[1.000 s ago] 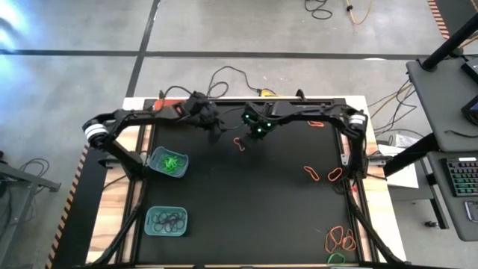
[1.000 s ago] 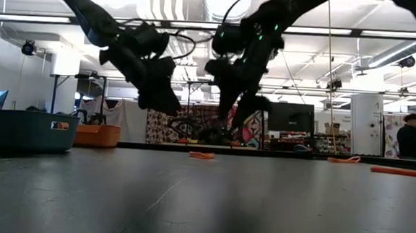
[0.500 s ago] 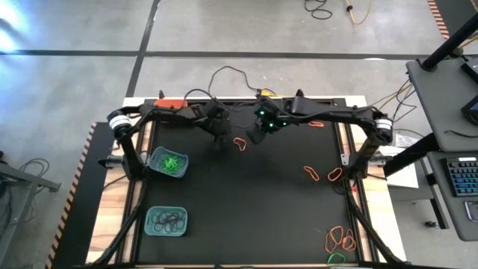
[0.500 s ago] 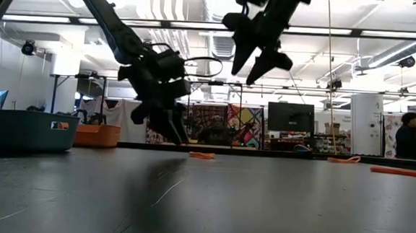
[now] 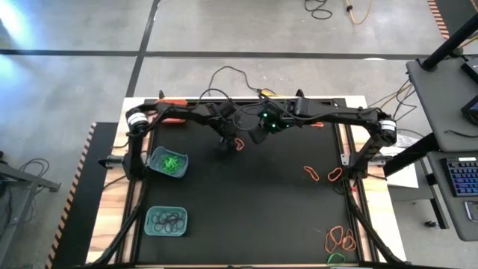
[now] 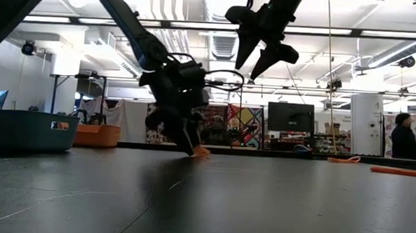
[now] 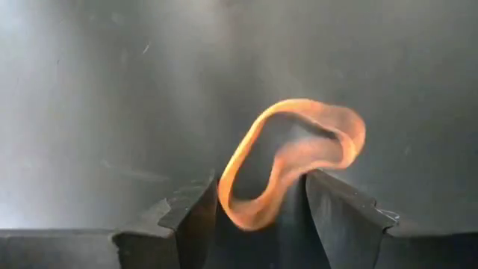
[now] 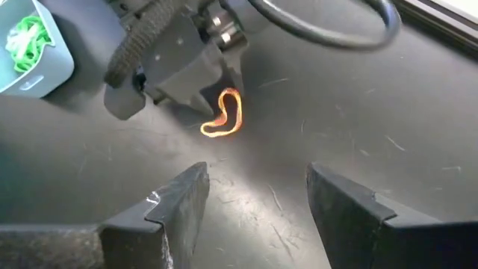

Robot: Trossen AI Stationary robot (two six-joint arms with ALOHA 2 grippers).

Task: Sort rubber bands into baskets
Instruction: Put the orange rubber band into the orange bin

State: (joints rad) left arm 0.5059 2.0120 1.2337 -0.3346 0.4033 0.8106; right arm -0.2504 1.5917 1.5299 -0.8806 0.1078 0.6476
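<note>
Near the top centre of the high view, one rubber band [image 5: 238, 143] is lying on the table [image 5: 246, 209], with the left gripper [image 5: 226, 141] sitting just left of it and the right gripper [image 5: 258, 137] hanging to its right.

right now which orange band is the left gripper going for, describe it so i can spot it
Look at the far middle of the black table, where both arms meet. The left gripper is down at the mat with its open fingers astride one orange rubber band, bent like a bean. It lies alone; the other orange bands lie along the right edge.
</note>
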